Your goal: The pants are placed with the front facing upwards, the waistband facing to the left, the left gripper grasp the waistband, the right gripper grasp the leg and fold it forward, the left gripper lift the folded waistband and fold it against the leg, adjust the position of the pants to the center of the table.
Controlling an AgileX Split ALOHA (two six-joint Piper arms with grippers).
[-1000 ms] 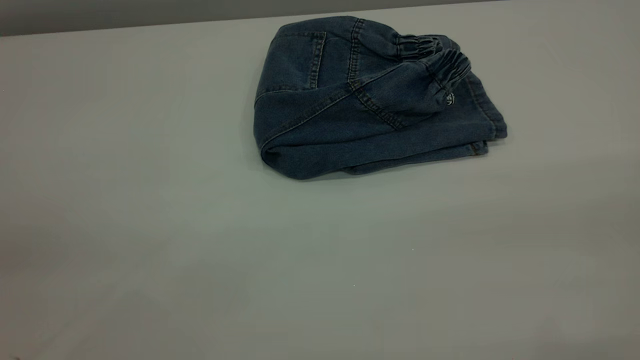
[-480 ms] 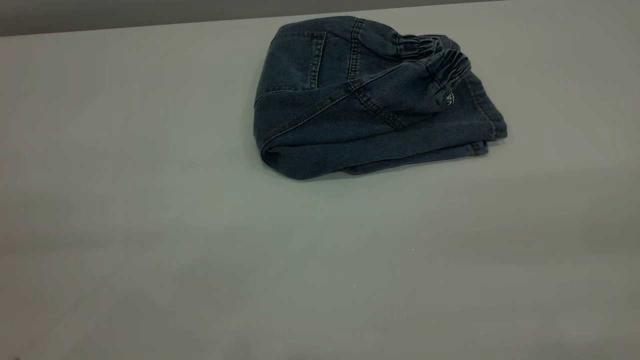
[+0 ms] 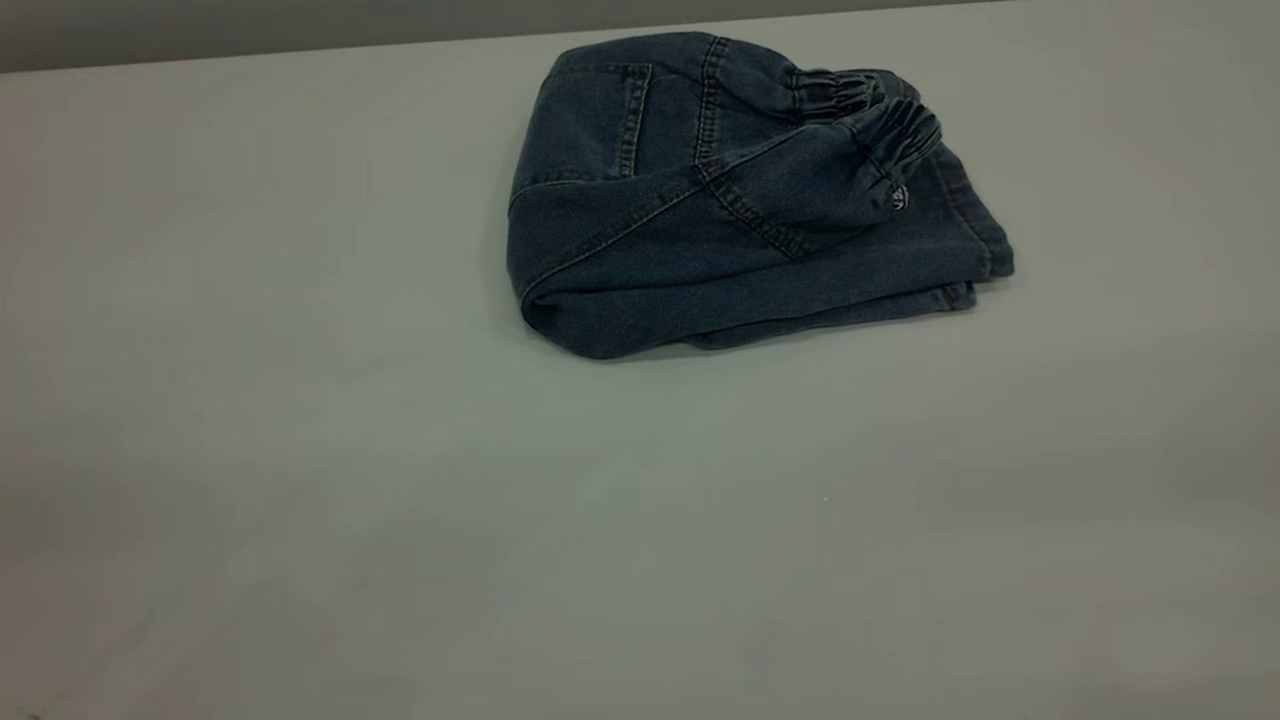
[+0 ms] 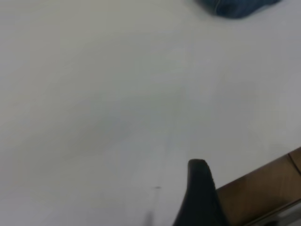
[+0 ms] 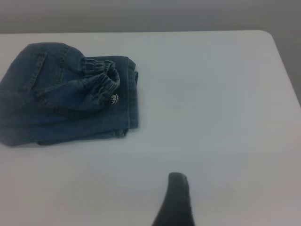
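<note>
The pants (image 3: 720,220) lie folded into a compact blue denim bundle on the white table (image 3: 400,520), toward its far side and right of the middle. The gathered waistband (image 3: 880,115) rests on top at the bundle's right end. In the right wrist view the pants (image 5: 61,99) and waistband (image 5: 106,80) lie well ahead of my right gripper (image 5: 178,181), which hovers over bare table and touches nothing. My left gripper (image 4: 198,169) is far from the pants (image 4: 235,7), of which only a corner shows. Neither gripper appears in the exterior view.
The table's far edge (image 3: 300,52) runs just behind the pants, with a grey wall beyond. In the left wrist view the table's edge and brown floor (image 4: 268,188) lie next to the left gripper. A rounded table corner (image 5: 268,35) shows in the right wrist view.
</note>
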